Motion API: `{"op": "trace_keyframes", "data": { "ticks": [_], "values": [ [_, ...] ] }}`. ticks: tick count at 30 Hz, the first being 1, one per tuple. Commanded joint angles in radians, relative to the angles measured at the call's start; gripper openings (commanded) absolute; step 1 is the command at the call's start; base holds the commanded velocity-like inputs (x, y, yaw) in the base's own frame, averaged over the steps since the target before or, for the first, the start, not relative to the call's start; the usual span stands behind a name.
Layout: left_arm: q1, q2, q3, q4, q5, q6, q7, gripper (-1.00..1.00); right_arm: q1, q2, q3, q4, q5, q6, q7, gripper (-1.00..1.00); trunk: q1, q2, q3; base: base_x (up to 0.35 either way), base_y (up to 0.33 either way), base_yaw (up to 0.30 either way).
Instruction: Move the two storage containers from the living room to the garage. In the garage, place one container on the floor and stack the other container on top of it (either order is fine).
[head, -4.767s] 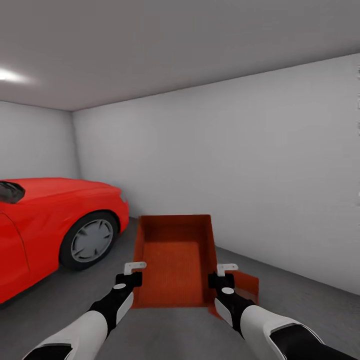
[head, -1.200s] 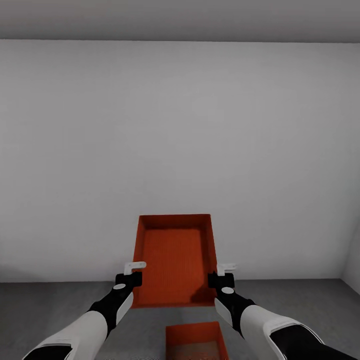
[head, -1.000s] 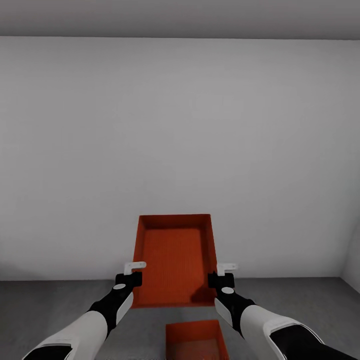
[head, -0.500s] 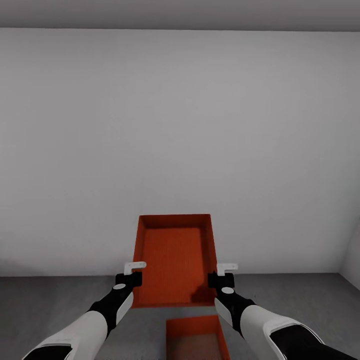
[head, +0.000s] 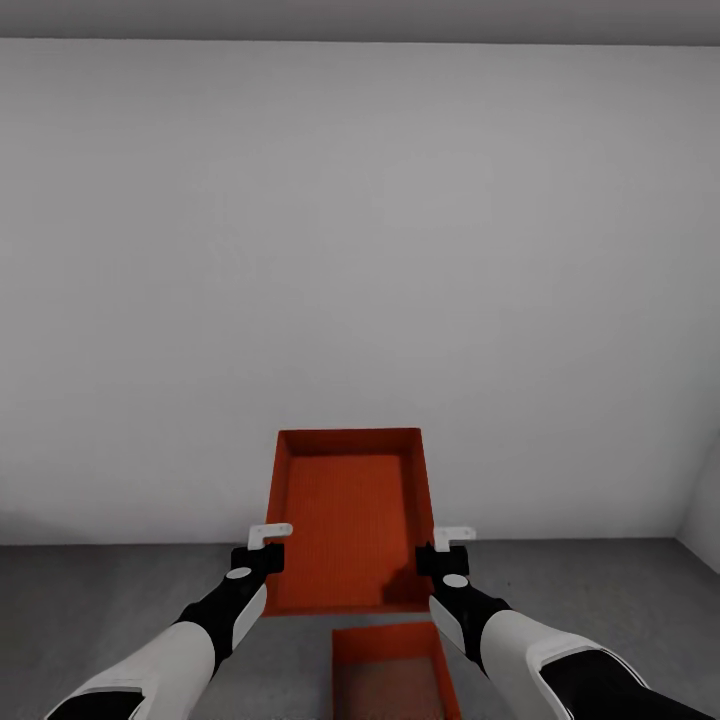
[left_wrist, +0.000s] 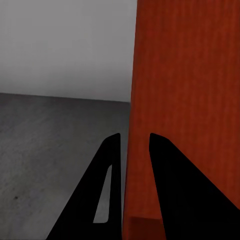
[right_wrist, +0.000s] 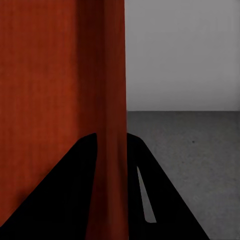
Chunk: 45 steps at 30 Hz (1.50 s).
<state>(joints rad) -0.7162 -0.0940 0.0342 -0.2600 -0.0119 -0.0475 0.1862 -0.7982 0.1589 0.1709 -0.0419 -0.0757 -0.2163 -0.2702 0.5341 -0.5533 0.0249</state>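
So both pincers — left pincer (head: 268, 545), right pincer (head: 446, 549) — clamp the raised storage container (head: 350, 515); next, lower it squarely onto the floor container (head: 390, 672).

The head camera looks forward and slightly down at the held container (head: 348, 520), with the grey wall (head: 360, 280) behind it and a 2nd container (head: 388, 672) on the floor (head: 90, 600) below. Each wrist camera sits close against 1 side wall of the held container (left_wrist: 185, 100) (right_wrist: 55, 100), sighting along its fingers (left_wrist: 112, 165) (right_wrist: 87, 165). All 3 views share that container, wall and floor.
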Motion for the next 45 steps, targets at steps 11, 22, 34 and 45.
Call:
{"op": "trace_keyframes", "data": {
  "ticks": [11,22,34,45],
  "values": [
    [0.000,0.023,0.020,0.000,-0.005,-0.003,0.007,-1.00,-0.001,-0.008,-0.068,-0.001,-0.007,-0.006,0.000,-1.00,0.000,-0.001,-0.018,0.000,0.000,0.000],
    [0.000,0.022,0.020,0.001,-0.005,-0.003,0.008,-1.00,-0.001,-0.009,-0.068,-0.001,-0.007,-0.006,0.000,-1.00,0.000,-0.001,-0.035,0.000,0.000,0.000],
    [0.000,0.022,0.020,0.001,-0.005,-0.003,0.007,-1.00,-0.001,-0.009,-0.068,-0.001,-0.007,-0.006,0.000,-1.00,0.000,-0.001,-0.054,0.000,0.000,0.000],
    [0.000,0.022,0.020,0.001,-0.005,-0.003,0.007,-1.00,-0.001,-0.009,-0.068,-0.001,-0.007,-0.006,0.000,-1.00,0.000,-0.001,-0.072,0.000,0.000,0.000]
  ]
}}
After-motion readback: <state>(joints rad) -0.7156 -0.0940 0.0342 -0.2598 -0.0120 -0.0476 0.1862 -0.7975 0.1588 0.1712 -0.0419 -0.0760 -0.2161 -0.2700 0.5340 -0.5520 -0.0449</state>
